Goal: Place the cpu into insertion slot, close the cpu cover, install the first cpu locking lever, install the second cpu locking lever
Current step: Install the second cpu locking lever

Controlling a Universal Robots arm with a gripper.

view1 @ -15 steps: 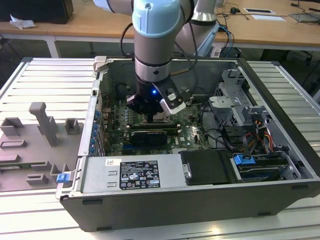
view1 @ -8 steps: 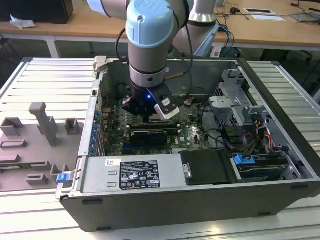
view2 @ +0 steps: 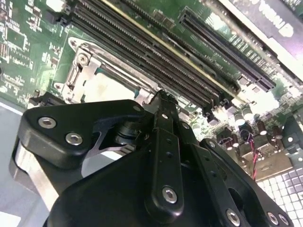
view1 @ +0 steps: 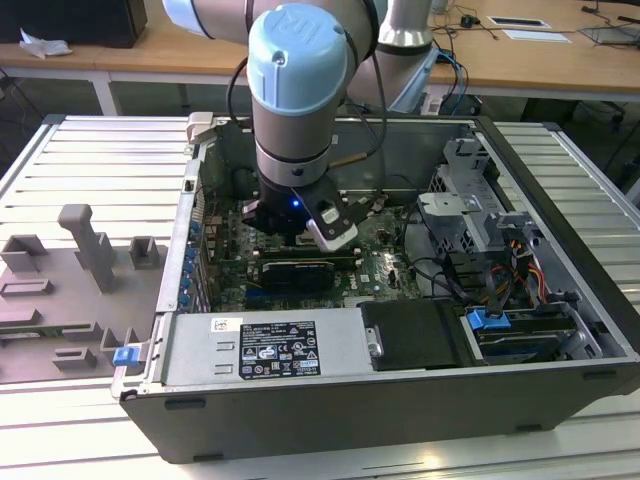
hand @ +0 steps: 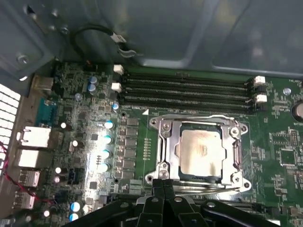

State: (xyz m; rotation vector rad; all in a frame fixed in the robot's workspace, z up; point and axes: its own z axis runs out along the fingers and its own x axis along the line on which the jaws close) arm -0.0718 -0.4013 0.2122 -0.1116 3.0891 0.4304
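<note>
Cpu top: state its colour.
Pale silvery-beige on the cpu, seen best in the first wrist view.

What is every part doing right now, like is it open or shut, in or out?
cpu: sitting in its socket, silvery top showing.
cpu cover: closed flat around the cpu.
claw: fingers shut together, holding nothing, just at the socket's edge.
memory slots: one holding a module, the others empty.
computer case: side open, board showing.
</note>
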